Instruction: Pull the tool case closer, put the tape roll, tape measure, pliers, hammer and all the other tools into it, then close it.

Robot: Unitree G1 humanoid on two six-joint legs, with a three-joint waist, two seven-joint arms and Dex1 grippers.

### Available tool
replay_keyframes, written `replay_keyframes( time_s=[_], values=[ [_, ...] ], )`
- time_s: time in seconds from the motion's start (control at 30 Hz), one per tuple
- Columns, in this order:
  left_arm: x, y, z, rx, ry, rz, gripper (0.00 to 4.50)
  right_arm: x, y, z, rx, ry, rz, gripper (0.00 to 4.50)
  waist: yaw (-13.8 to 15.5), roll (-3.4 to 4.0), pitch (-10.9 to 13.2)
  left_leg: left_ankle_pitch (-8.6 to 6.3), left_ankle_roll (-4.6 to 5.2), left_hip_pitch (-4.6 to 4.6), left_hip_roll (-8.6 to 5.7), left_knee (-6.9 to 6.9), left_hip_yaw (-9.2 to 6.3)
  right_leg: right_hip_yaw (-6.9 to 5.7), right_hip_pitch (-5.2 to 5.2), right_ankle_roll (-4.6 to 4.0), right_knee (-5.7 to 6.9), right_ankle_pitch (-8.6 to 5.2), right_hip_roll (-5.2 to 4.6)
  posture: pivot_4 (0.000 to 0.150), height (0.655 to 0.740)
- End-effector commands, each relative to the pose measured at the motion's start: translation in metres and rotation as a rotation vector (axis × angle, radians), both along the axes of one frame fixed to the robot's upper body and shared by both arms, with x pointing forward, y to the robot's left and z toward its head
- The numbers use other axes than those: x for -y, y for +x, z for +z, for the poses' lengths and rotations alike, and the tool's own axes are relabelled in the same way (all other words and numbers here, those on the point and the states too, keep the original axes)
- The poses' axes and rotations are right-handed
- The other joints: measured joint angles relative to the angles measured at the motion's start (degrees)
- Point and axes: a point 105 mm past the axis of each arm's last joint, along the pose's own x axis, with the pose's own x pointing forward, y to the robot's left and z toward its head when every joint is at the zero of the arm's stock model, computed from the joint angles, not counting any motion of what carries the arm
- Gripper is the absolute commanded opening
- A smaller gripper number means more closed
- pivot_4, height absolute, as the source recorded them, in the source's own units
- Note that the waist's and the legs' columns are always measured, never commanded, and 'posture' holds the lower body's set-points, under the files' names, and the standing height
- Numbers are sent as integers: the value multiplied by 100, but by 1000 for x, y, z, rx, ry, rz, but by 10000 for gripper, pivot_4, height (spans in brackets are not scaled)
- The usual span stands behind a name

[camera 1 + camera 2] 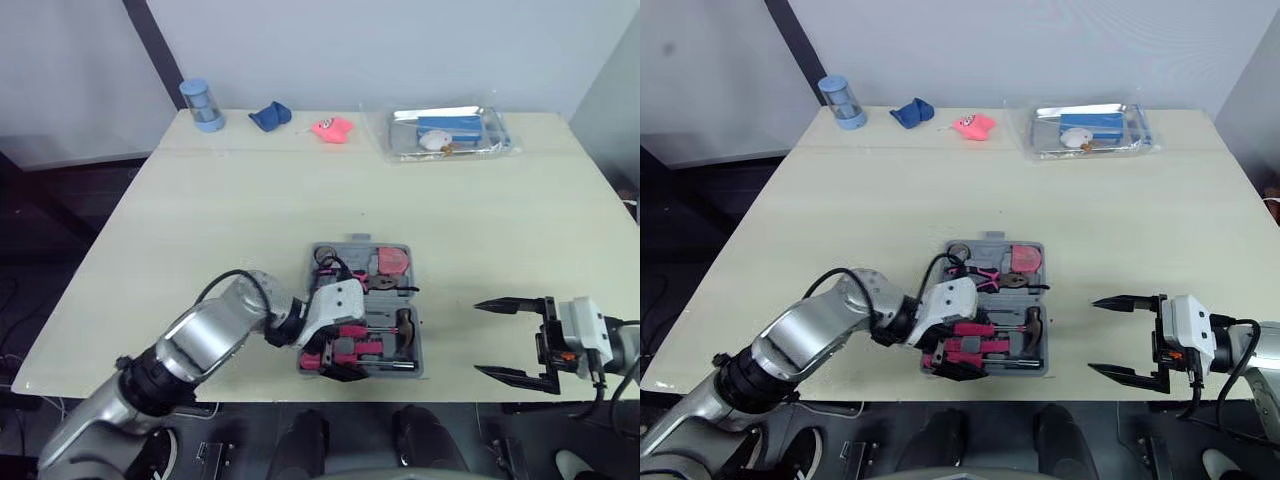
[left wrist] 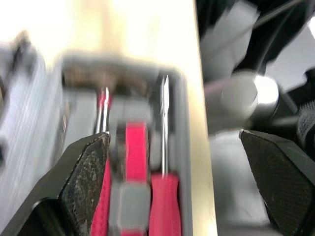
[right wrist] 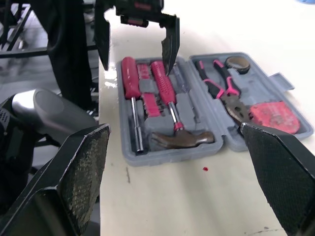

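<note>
The grey tool case (image 1: 417, 352) lies open near the table's front edge. Its far half holds the tape roll (image 1: 325, 254), the pink-handled pliers (image 3: 224, 93) and the red tape measure (image 1: 392, 262). The near half holds the hammer (image 3: 181, 138) and pink-handled screwdrivers (image 3: 165, 86). My left gripper (image 1: 335, 367) hovers open over the near half, its fingers astride the screwdriver handles (image 2: 165, 206), holding nothing. To the right of the case, well above the table near the front edge, my right gripper (image 1: 478, 338) is open and empty.
Along the table's far edge stand a blue cup (image 1: 203, 105), a blue cloth (image 1: 270, 116), a pink object (image 1: 332, 128) and a clear plastic tray (image 1: 448, 132) with items inside. Bare tabletop lies between the case and those things.
</note>
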Motion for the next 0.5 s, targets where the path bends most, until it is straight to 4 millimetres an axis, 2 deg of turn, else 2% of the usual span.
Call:
replay_keyframes(
  time_s=[0.03,0.2,0.3,0.4,0.5],
  values=[
    [-4,-1,13,56,-85,-54,44732,-5,-3,5,22,16,22,45000,8,0,0,0,0,0,0,0,1,0,0,0,0,0,0,1500,7400],
    [-11,5,12,54,-162,-56,44732,-7,-1,5,25,18,25,45000,14,0,0,0,1,0,-1,2,2,0,2,0,0,0,-1,1500,7400],
    [-19,9,2,33,-186,-47,44732,-7,-1,5,27,17,27,45000,-11,0,0,0,1,1,-1,2,1,0,1,0,0,0,0,1500,7400],
    [-23,9,-7,40,-213,-54,37708,-8,0,4,28,17,29,45000,-7,0,0,0,1,1,-1,2,0,0,1,0,2,0,0,1500,7400],
    [-28,8,-21,57,-212,-74,23706,-8,1,4,30,16,31,45000,-5,1,0,0,1,0,-1,2,0,0,1,0,2,0,0,1500,7400]
  ],
)
